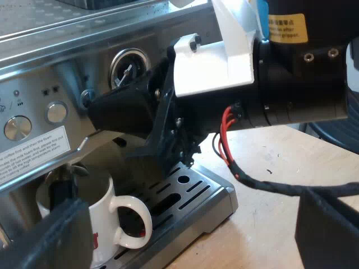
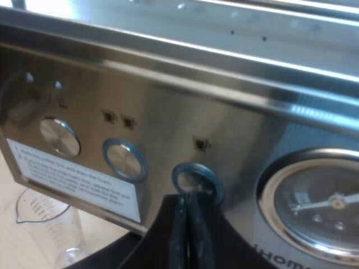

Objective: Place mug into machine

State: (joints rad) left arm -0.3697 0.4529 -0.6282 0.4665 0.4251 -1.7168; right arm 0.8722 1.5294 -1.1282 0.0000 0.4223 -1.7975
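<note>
Under the front overhang of the espresso machine [image 1: 67,61], in the left wrist view, the white mug [image 1: 104,210] stands upright on the slotted drip tray [image 1: 196,193], its handle turned outward toward the tray's edge. The left end effector [image 1: 193,227] is open: its two black fingers [image 1: 61,235] stand wide apart with nothing clamped between them. The mug sits just beyond one finger and is partly hidden by it, while the other finger lies well apart over the desk [image 1: 263,224]. Whether the near finger touches the mug I cannot tell. Higher up, the right end effector [image 1: 98,109] reaches across to the machine's steel panel. Its tip is close by a small ringed button [image 1: 85,98] beside the pressure gauge [image 1: 129,67], well above the mug and apart from it. In the right wrist view, the right end effector is closed, its fingers pressed flat together with nothing between them. Their tips are right at the small ringed button, though whether they press it I cannot tell. The pressure gauge is just beside the fingers. A printed label [image 2: 73,179] is stuck along the panel's lower edge. Below that edge a clear measuring glass [image 2: 45,224] stands on the desk.
</note>
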